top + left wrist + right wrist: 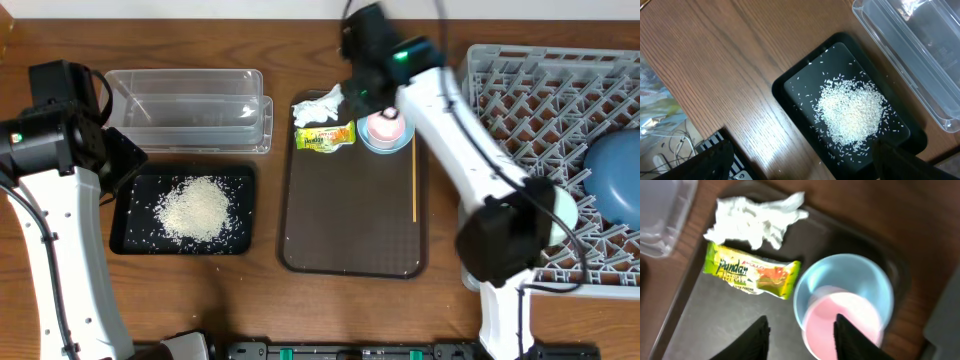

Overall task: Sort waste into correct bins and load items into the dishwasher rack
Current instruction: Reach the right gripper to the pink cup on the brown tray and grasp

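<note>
White rice [197, 208] lies heaped in the black tray [130, 240], also seen in the left wrist view [852, 112]. The clear tub [190, 110] stands behind it. A crumpled tissue [320, 105] and a yellow-green wrapper [327, 137] lie on the brown tray. A pink cup [840, 325] sits inside the small light blue bowl [845, 272]. The dark blue bowl [615, 175] rests in the grey rack [520, 90]. My right gripper [800, 340] is open above the tray, beside the cup. My left gripper [800, 167] is open and empty by the black tray's back left corner. The mint-green bowl is in the rack, partly hidden by my right arm.
The brown serving tray [350, 230] lies mid-table between the black tray and the rack. A thin yellow stick [414, 185] lies along its right side. The right arm [480, 170] stretches over the rack's left edge.
</note>
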You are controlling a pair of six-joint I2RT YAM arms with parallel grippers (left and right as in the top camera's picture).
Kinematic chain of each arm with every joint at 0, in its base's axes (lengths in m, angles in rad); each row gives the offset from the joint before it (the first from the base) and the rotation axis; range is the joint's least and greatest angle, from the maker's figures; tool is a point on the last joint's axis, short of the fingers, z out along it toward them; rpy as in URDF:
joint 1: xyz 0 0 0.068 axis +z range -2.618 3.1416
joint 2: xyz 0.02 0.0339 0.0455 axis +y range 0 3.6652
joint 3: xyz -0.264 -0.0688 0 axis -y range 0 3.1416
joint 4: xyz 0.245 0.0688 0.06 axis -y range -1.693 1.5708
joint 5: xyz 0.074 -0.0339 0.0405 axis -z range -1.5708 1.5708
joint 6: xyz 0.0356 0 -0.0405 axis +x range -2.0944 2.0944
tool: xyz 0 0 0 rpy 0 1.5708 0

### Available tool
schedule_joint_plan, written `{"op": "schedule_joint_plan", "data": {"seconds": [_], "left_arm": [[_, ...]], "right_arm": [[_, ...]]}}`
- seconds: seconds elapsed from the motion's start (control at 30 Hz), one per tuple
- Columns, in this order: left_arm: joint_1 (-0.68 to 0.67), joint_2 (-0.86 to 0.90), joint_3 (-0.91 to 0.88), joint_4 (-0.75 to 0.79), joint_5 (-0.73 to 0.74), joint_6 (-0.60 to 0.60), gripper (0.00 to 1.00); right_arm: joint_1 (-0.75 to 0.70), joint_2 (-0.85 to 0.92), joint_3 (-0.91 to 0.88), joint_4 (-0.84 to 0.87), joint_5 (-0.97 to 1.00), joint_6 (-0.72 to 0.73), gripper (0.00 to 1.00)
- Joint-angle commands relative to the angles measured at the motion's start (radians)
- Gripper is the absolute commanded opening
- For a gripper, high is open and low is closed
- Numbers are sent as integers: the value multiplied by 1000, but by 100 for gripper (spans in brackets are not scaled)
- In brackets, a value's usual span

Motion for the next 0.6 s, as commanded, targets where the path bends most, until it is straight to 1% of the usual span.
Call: {"op": "schedule_joint_plan", "data": {"seconds": [0.0, 0.23, 0.33, 0.57], "left_arm": [[4, -7, 3, -6, -16, -2, 90], [4, -7, 3, -6, -16, -1, 90], [4, -7, 3, -6, -16, -1, 90], [4, -7, 3, -6, -16, -2, 90]], "right_arm": [[31, 33, 10, 1, 101, 64, 37], [43, 63, 10, -50, 133, 145, 35], [40, 65, 5, -80, 119, 148, 34], [37, 66, -52, -48, 128, 148, 33]]}}
